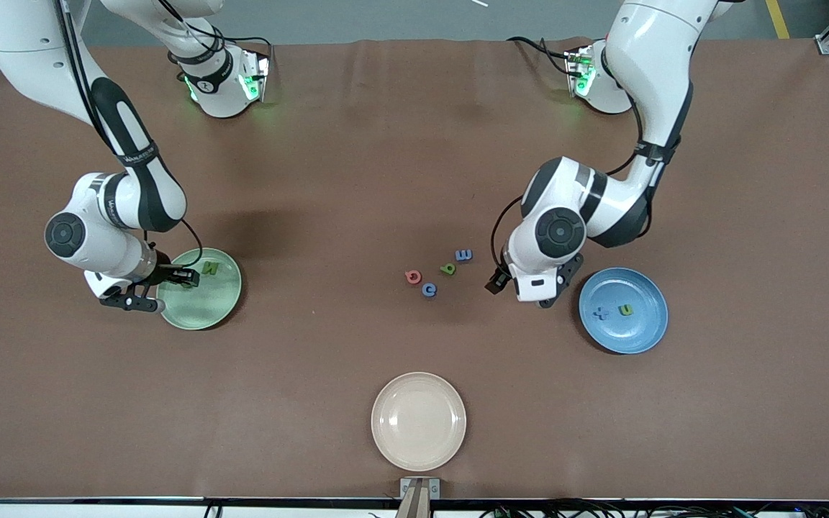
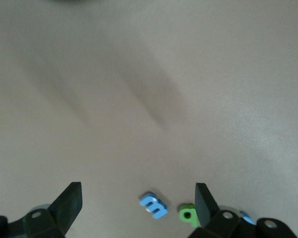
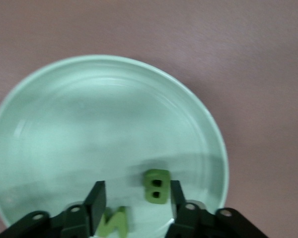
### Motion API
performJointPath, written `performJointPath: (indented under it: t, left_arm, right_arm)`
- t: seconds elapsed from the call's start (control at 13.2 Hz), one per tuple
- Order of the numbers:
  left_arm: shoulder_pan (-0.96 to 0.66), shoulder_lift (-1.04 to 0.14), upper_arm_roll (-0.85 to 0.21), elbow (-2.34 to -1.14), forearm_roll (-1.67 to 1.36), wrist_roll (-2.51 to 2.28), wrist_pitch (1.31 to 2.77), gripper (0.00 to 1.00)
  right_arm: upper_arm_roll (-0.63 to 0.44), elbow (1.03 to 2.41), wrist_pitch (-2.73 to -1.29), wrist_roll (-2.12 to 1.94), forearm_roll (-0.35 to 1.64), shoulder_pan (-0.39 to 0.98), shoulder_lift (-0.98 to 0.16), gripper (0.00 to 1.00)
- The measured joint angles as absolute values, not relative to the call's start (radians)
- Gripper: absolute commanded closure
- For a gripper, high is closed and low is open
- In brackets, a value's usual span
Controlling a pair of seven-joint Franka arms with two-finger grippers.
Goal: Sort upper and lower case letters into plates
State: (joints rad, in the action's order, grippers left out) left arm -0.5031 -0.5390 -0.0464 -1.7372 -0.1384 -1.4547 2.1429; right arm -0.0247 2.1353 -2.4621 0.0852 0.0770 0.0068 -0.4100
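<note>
While the right hand (image 3: 134, 201) hangs low over the pale mint green round plate (image 3: 49, 119), fingers parted around the small green letter B (image 3: 156, 186) beside the green N (image 3: 114, 221), lift straight up; the left hand (image 2: 139, 206) waits spread above the loose blue m (image 2: 153, 206).

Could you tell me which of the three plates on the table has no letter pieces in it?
The cream-beige plate, nearest the front camera, is bare. The mint green plate holds green letters, and the blue plate holds two small pieces.
</note>
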Motion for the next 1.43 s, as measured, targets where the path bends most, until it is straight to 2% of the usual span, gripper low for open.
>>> performJointPath:
  t: [0.23, 0.53, 0.83, 1.13, 1.21, 1.28, 1.43]
  left_arm:
    - [-0.564, -0.541, -0.047, -1.804, -0.138, -1.636, 2.241, 0.05]
    - [-0.612, -0.546, -0.047, -1.926, -0.138, -1.791, 2.431, 0.17]
    - [-0.658, -0.556, -0.048, -1.967, -0.138, -1.933, 2.534, 0.26]
    - [-0.678, -0.587, -0.047, -1.968, -0.138, -1.969, 2.581, 0.33]
    - [-0.677, -0.593, -0.046, -1.968, -0.138, -1.969, 2.588, 0.38]
    - [-0.677, -0.596, -0.046, -1.967, -0.138, -1.969, 2.593, 0.48]
    - [-0.677, -0.596, -0.046, -1.964, -0.138, -1.969, 2.594, 0.84]
  right_arm:
    - [-0.015, 2.077, -2.393, 0.334, 0.077, 0.132, -0.410, 0.00]
    - [-0.006, 2.006, -2.391, 0.790, 0.077, 0.414, -0.422, 0.00]
    - [-0.007, 1.857, -2.393, 1.140, 0.077, 0.594, -0.551, 0.00]
    - [-0.008, 1.723, -2.393, 1.336, 0.076, 0.696, -0.674, 0.00]
    - [-0.009, 1.706, -2.393, 1.362, 0.076, 0.706, -0.688, 0.00]
    - [-0.009, 1.689, -2.393, 1.385, 0.076, 0.714, -0.699, 0.00]
    - [-0.009, 1.641, -2.391, 1.432, 0.076, 0.727, -0.727, 0.00]
